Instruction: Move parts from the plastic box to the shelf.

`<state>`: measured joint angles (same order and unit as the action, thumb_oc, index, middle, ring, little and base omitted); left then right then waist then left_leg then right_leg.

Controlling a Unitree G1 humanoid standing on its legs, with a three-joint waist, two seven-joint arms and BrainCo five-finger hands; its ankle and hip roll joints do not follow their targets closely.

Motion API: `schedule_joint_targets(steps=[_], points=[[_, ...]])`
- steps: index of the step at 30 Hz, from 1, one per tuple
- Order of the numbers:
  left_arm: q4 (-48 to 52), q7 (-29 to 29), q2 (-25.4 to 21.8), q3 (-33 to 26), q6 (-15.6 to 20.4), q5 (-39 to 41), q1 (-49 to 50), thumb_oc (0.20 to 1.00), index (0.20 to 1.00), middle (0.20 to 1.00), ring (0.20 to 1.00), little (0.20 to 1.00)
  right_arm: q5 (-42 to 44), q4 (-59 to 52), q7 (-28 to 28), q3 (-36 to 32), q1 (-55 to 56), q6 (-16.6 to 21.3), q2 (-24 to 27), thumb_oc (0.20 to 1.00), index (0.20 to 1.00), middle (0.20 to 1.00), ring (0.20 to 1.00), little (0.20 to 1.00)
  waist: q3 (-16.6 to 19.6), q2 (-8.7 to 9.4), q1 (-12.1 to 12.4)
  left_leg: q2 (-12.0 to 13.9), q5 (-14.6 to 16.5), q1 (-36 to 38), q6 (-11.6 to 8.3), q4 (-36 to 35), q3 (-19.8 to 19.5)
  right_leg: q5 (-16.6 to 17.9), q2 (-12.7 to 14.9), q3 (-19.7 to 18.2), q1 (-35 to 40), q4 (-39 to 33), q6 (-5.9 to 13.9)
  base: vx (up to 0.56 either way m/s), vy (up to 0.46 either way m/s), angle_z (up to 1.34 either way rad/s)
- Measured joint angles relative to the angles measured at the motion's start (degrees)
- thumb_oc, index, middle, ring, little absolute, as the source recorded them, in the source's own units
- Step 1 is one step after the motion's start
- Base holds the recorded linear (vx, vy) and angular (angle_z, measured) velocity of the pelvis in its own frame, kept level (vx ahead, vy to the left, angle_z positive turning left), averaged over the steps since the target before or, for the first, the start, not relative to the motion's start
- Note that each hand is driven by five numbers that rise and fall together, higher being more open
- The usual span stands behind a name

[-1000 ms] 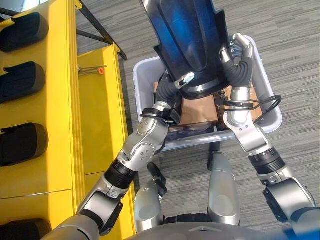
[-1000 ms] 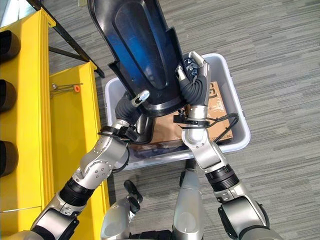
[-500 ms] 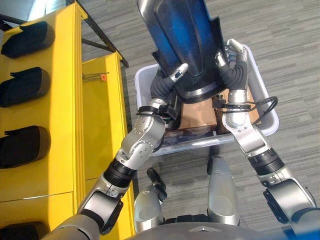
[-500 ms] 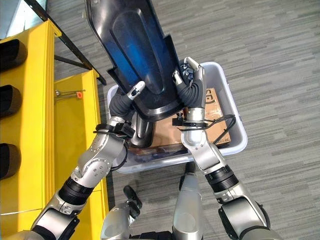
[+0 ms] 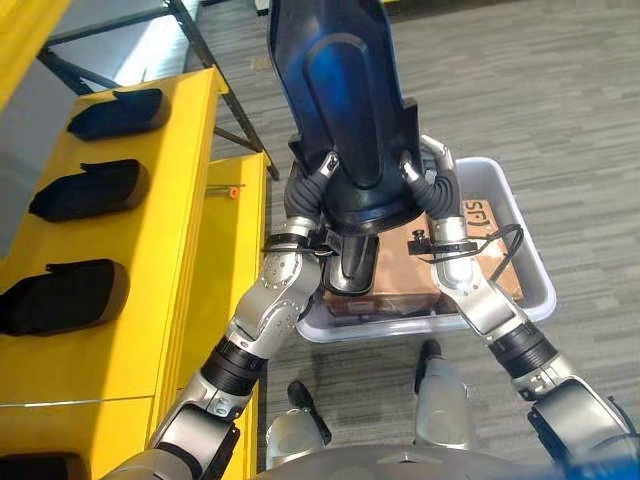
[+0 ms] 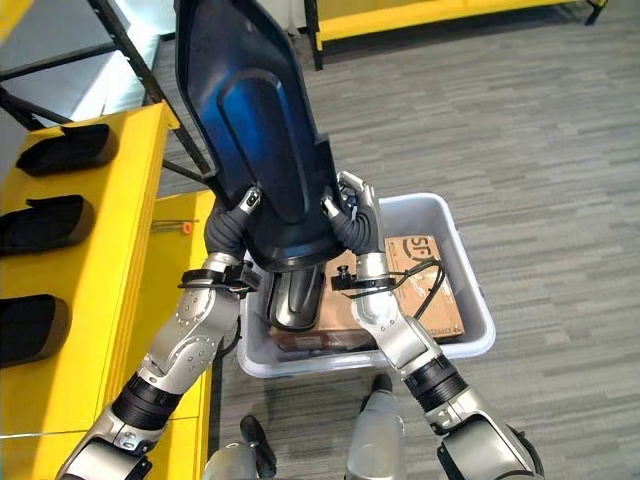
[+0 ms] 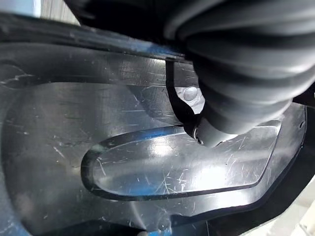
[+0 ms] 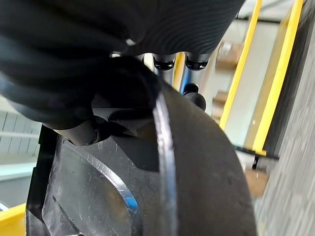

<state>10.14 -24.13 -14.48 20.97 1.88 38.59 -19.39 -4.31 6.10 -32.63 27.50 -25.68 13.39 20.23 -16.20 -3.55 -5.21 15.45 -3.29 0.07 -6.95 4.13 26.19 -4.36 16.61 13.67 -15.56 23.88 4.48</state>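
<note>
Both hands lifted the part (image 5: pixel 340 120) higher above the box (image 5: pixel 520 270). Left hand (image 5: pixel 318 178) and right hand (image 5: pixel 420 178) had fingers clamped on its sides. They should grip evenly while swinging to the shelf (image 5: pixel 150 250).

Glossy, scuffed black plastic part (image 5: pixel 345 120)

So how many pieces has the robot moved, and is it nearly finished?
At least four black moulded parts already lie on the yellow shelf. Both hands, the left robot hand and right robot hand, grip a big glossy dark plastic part lifted above the pale grey plastic box. Another dark part and brown cardboard remain inside.
</note>
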Motion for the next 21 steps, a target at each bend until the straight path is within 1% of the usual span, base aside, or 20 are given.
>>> schedule_joint_targets(steps=[1, 3, 5, 8, 10, 13, 15, 17, 18, 19, 20, 21], points=[[0.0, 0.3, 0.1, 0.0, 0.0, 0.0, 1.3, 0.2, 0.2, 0.2, 0.2, 0.2, 1.3, 0.0, 0.9, 0.3, 0.9, 0.0, -0.3, 0.2, 0.2, 0.2, 0.2, 0.2, 0.6, 0.23, 0.2, 0.0, 0.0, 0.0, 0.05, 0.0, -0.8, -0.2, 0.4, 1.2, 1.0, 0.0, 0.08, 0.03, 0.117, 0.39], [0.0, 0.5, 0.1, -0.1, 0.0, 0.0, 1.9, 0.2, 0.2, 0.2, 0.2, 0.2, 1.4, 0.2, 1.0, 0.5, 1.2, 0.0, -0.8, 0.2, 0.2, 0.2, 0.2, 0.2, 0.8, 0.32, 0.7, -0.3, 0.0, 0.3, 0.09, 0.0, -1.8, -0.4, 0.7, 1.8, 1.6, 0.0, 0.31, 0.03, 0.106, 0.24], [0.0, 0.5, 0.0, -0.3, 0.3, 0.0, 2.5, 0.2, 0.2, 0.2, 0.2, 0.2, 2.0, 0.7, 1.0, 0.7, 1.3, -0.2, -1.9, 0.2, 0.2, 0.2, 0.2, 0.2, 0.8, 0.32, 2.4, -0.5, 0.0, 0.7, 0.15, -0.1, -2.1, -0.6, 1.0, 2.2, 2.5, -0.1, 0.5, 0.03, 0.102, 0.12], [0.0, 0.5, -0.2, -0.6, 0.3, 0.0, 2.9, 0.2, 0.2, 0.2, 0.2, 0.2, 3.5, 0.7, 1.8, 1.2, 1.2, -0.6, -2.5, 0.2, 0.2, 0.2, 0.2, 0.2, 1.9, 0.41, 3.7, -0.6, 0.0, -0.2, 0.22, -0.1, -3.2, -1.1, 1.5, 3.5, 3.1, -0.1, 0.67, 0.04, 0.168, 0.2], [-0.2, 0.4, 0.0, -0.7, 0.3, 0.0, 3.5, 0.2, 0.2, 0.2, 0.2, 0.2, 5.2, 0.9, 2.7, 1.7, 1.1, -1.1, -2.3, 0.2, 0.2, 0.2, 0.2, 0.2, 2.2, 0.18, 4.0, -0.6, 0.2, 0.0, 0.53, 0.0, -4.2, -1.0, 1.5, 4.8, 4.8, -1.0, 0.83, 0.02, 0.212, 0.28], [-0.2, 0.4, 0.0, -1.3, 0.3, 0.0, 5.7, 0.2, 0.2, 0.2, 0.2, 0.2, 6.8, 0.9, 4.3, 3.1, 1.1, -3.0, -2.3, 0.2, 0.2, 0.2, 0.2, 0.2, 4.0, 0.39, 5.9, -0.9, 0.5, -0.1, 0.97, 0.0, -5.8, -1.0, 1.8, 6.4, 6.6, -2.1, 1.28, 0.0, 0.198, 0.26], [-0.1, 0.3, -0.3, -1.9, 0.3, 0.0, 6.7, 0.2, 0.2, 0.2, 0.2, 0.2, 7.7, 1.1, 5.4, 3.7, 1.0, -3.9, -2.8, 0.2, 0.2, 0.2, 0.2, 0.2, 4.6, 0.79, 7.1, -1.4, 0.4, -0.4, 0.96, 0.0, -6.5, -1.1, 2.4, 6.8, 6.8, -2.1, 1.43, 0.0, 0.269, 0.26], [-0.2, -0.2, -0.4, -2.3, 0.4, 0.0, 8.2, 0.2, 0.2, 0.2, 0.2, 0.2, 8.7, 1.5, 5.9, 4.9, 1.0, -5.7, -3.5, 0.2, 0.2, 0.2, 0.2, 0.2, 4.9, 0.85, 7.8, -2.1, 0.5, -1.0, 1.1, 0.1, -8.4, -0.9, 3.1, 9.2, 8.8, -3.3, 1.95, 0.0, 0.237, 0.46], [-0.2, -0.2, -0.6, -2.5, 0.4, 0.0, 8.9, 0.2, 0.2, 0.2, 0.2, 0.2, 8.7, 1.5, 6.2, 5.2, 1.0, -6.2, -3.7, 0.2, 0.2, 0.2, 0.2, 0.2, 5.0, 1.02, 8.6, -2.4, 0.5, -1.1, 1.09, 0.1, -8.9, -0.8, 3.4, 9.7, 9.5, -3.8, 2.13, -0.01, 0.273, 0.59], [-0.2, 0.1, -0.9, -2.9, 0.4, 0.1, 9.7, 0.2, 0.2, 0.2, 0.2, 0.2, 8.7, 1.6, 6.3, 5.9, 1.0, -6.9, -3.9, 0.2, 0.2, 0.2, 0.2, 0.2, 5.1, 1.12, 9.9, -2.8, 0.6, -1.4, 1.05, 0.2, -10.0, -0.6, 3.8, 11.3, 11.2, -5.1, 2.4, -0.02, 0.357, 0.49], [-0.2, 0.3, -1.3, -3.0, 0.5, 0.1, 9.9, 0.2, 0.2, 0.2, 0.2, 0.2, 8.7, 1.6, 6.4, 6.1, 1.0, -7.2, -4.0, 0.2, 0.2, 0.2, 0.2, 0.2, 5.2, 1.26, 10.1, -3.0, 0.7, -1.3, 1.15, 0.2, -10.7, -0.6, 3.9, 11.9, 11.6, -5.4, 2.49, -0.02, 0.256, 0.49], [-0.2, 0.7, -2.0, -3.2, 0.5, 0.1, 10.2, 0.2, 0.2, 0.2, 0.2, 0.2, 8.7, 1.7, 6.4, 6.2, 1.0, -7.6, -4.6, 0.2, 0.2, 0.2, 0.2, 0.2, 5.4, 1.66, 11.3, -3.4, 0.7, -1.9, 1.09, 0.3, -11.4, -0.3, 4.2, 12.4, 12.1, -6.0, 2.69, -0.03, 0.311, 0.34]])
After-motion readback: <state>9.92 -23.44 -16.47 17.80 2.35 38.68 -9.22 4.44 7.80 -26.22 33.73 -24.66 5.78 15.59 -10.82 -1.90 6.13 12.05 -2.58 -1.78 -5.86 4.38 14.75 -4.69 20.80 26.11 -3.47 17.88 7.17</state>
